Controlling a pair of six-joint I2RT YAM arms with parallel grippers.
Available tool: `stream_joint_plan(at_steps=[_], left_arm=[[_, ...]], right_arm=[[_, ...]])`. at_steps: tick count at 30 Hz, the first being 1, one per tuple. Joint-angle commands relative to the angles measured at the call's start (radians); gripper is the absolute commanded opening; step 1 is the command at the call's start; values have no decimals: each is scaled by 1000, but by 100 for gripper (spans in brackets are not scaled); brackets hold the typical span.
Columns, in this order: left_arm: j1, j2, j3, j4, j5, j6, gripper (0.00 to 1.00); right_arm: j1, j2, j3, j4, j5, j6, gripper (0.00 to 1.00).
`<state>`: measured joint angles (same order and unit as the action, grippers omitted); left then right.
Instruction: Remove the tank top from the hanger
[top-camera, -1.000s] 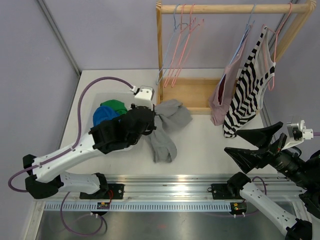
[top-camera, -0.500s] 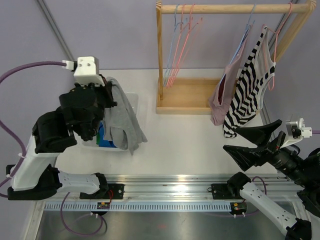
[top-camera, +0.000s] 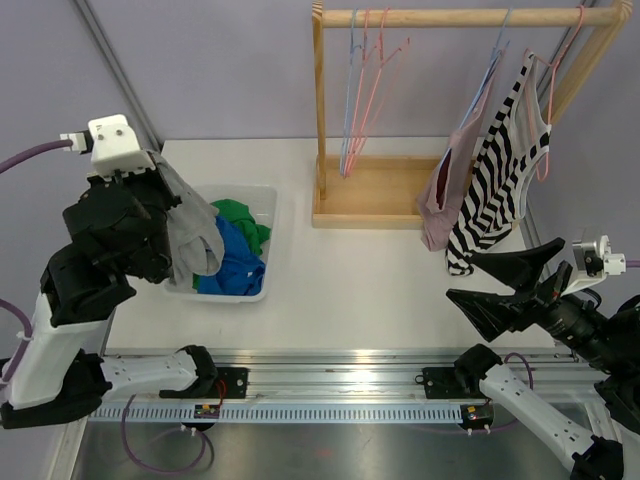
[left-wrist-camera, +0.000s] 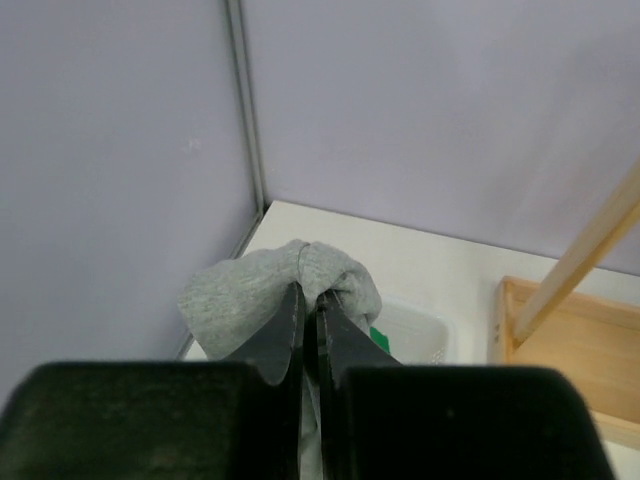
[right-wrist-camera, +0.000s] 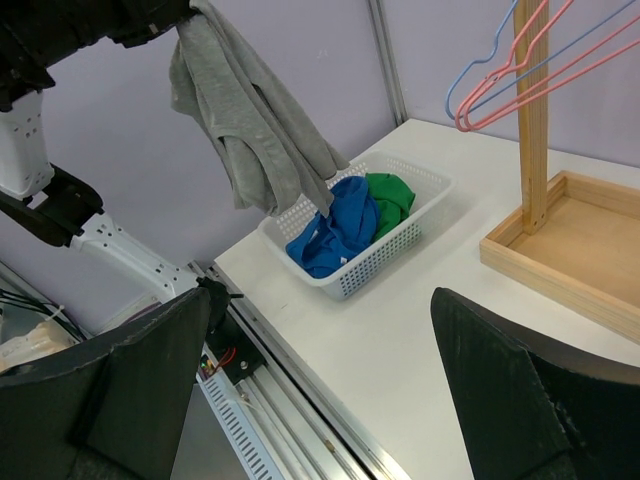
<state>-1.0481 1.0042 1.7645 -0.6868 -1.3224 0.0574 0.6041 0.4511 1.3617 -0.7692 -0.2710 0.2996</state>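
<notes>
My left gripper is shut on a bunched fold of the grey tank top. In the top view the top hangs from the raised left gripper over the left end of the white basket. The right wrist view shows the top dangling, its hem just above the basket. Empty pink and blue hangers hang at the left of the wooden rack. My right gripper is open and empty at the table's front right, also seen in its own view.
The basket holds a blue garment and a green one. A black-and-white striped top and a pink top hang on hangers at the rack's right end. The rack's wooden base sits at the back.
My left arm lifted the grey top off the table's middle, swung it left and up, and now holds it over the basket. The right arm has not moved.
</notes>
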Motion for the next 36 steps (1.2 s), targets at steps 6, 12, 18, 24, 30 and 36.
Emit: stream_joint_plan(at_steps=[6, 12, 18, 24, 30, 36], left_arm=[[420, 83, -77, -158, 521, -228, 0], [696, 155, -204, -99, 831, -274, 0], [856, 407, -152, -166, 1009, -332, 0], [979, 698, -140, -197, 1285, -355, 0], [996, 760, -94, -232, 1413, -347, 58], [993, 506, -160, -162, 1488, -340, 99]], right_arm=[[6, 54, 20, 73, -20, 6, 100], [6, 55, 14, 73, -14, 6, 99], [6, 58, -22, 96, -19, 12, 99], [6, 73, -30, 90, 27, -16, 100], [6, 182, 79, -43, 481, 32, 100], [6, 290, 146, -38, 785, -17, 100]])
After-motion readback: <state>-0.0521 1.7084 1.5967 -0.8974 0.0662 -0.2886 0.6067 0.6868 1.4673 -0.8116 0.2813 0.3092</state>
